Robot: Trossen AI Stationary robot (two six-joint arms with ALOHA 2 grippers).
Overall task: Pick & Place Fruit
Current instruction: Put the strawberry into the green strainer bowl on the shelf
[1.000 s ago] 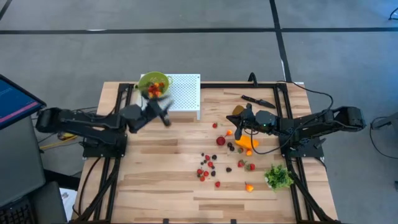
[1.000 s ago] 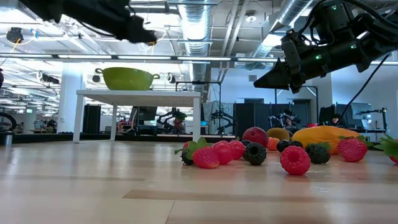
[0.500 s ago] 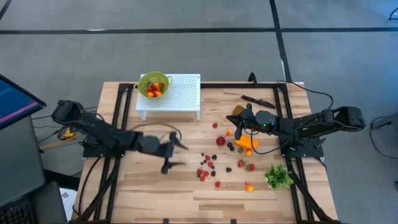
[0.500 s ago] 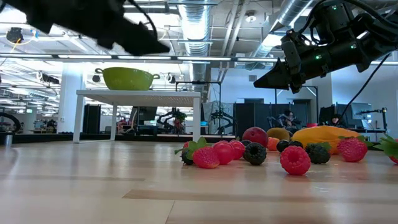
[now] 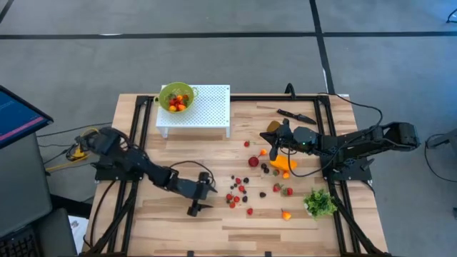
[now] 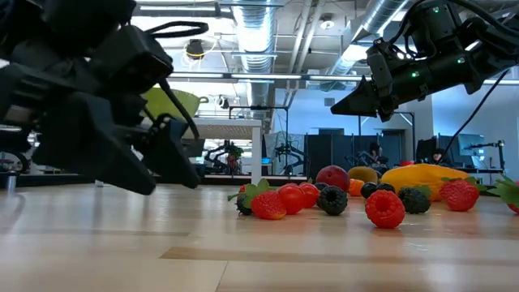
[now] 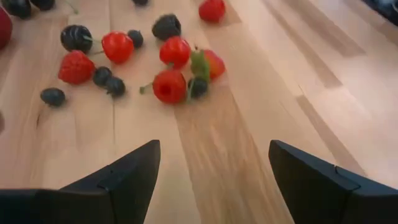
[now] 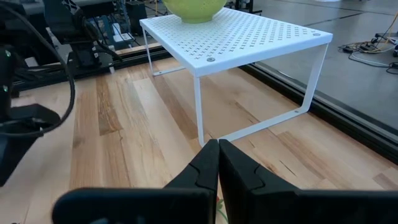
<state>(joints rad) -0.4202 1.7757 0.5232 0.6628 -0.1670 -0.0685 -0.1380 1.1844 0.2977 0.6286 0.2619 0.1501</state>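
With its fingers spread and empty, the left gripper (image 5: 198,198) sits low just beside the berries (image 5: 238,194); centre one berry between them before closing. The right gripper (image 8: 217,163), pressed closed, hangs beyond the berries

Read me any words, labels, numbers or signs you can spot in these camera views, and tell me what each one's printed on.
No text can be read in any view.
The white perforated stand, the green bowl, the wooden table and both dark arms show no lettering.
The screen at the left edge shows only blurred colour bands, too small to read.
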